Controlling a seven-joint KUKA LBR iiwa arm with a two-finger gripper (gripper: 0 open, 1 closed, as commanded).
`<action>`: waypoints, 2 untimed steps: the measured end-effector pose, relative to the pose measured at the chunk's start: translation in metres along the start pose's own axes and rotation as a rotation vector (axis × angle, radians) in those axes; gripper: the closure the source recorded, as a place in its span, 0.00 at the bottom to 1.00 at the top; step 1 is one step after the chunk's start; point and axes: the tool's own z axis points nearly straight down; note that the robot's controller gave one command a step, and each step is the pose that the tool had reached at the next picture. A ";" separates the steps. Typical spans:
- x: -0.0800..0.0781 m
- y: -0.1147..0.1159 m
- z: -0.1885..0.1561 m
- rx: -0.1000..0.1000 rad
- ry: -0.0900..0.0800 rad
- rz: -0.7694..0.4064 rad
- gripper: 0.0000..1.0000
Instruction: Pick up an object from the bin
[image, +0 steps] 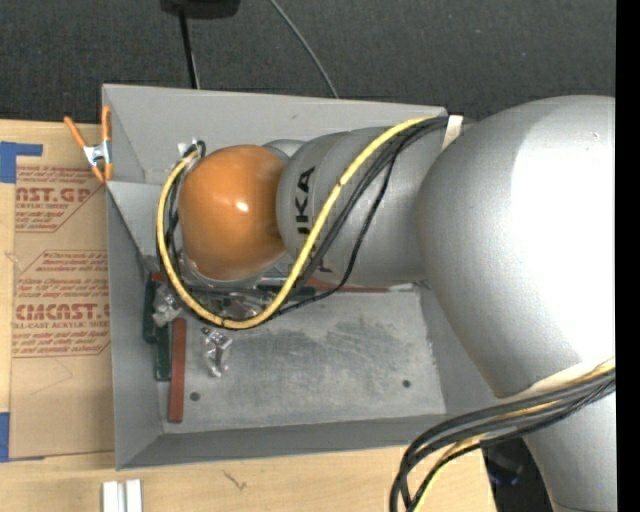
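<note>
My gripper (213, 352) shows as a small metal tip below the arm's wrist, low over the bin floor near the left side. Just left of it a long, thin red-brown stick (176, 378) lies along the left wall, pointing toward the front. Beside the stick, against the wall, sits a dark green and black object (157, 322), partly hidden by the wrist. Nothing is visible in the gripper.
The arm and its orange cover hide the back half of the bin. A thin red edge (345, 291) peeks out from under the arm. Bare grey floor stretches from the gripper to the right and front walls.
</note>
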 end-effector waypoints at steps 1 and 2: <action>-0.002 0.006 0.015 0.018 -0.035 -0.438 1.00; -0.002 0.006 0.015 0.018 -0.036 -0.438 1.00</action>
